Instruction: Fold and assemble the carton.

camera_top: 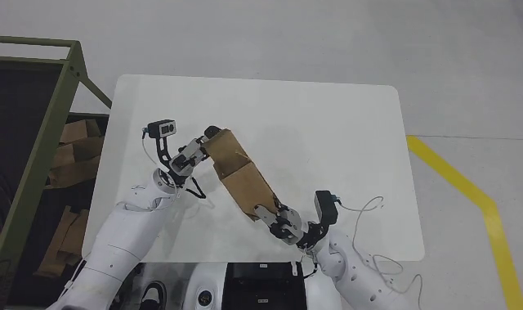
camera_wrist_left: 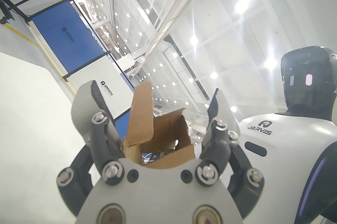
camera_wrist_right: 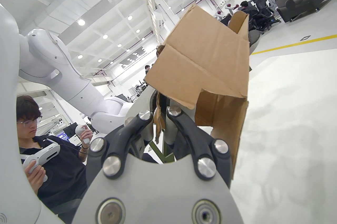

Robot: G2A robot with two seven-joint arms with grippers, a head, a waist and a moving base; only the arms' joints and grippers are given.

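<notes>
A brown carton (camera_top: 237, 172) hangs slanted above the white table (camera_top: 343, 138), between my two grippers. My left gripper (camera_top: 198, 149) is at its far end. In the left wrist view that gripper (camera_wrist_left: 154, 89) stands open, its fingers (camera_wrist_left: 93, 101) spread either side of the carton's open end (camera_wrist_left: 168, 135), where one flap (camera_wrist_left: 140, 114) sticks up. My right gripper (camera_top: 270, 214) is at the near end. In the right wrist view it (camera_wrist_right: 159, 107) is shut on a torn flap edge of the carton (camera_wrist_right: 202, 62), whose tube is partly squared up.
A green-framed cart (camera_top: 49, 89) with flat cardboard pieces (camera_top: 75, 150) stands off the table's left side. A yellow floor line (camera_top: 466, 187) runs to the right. The table's far half and right side are bare.
</notes>
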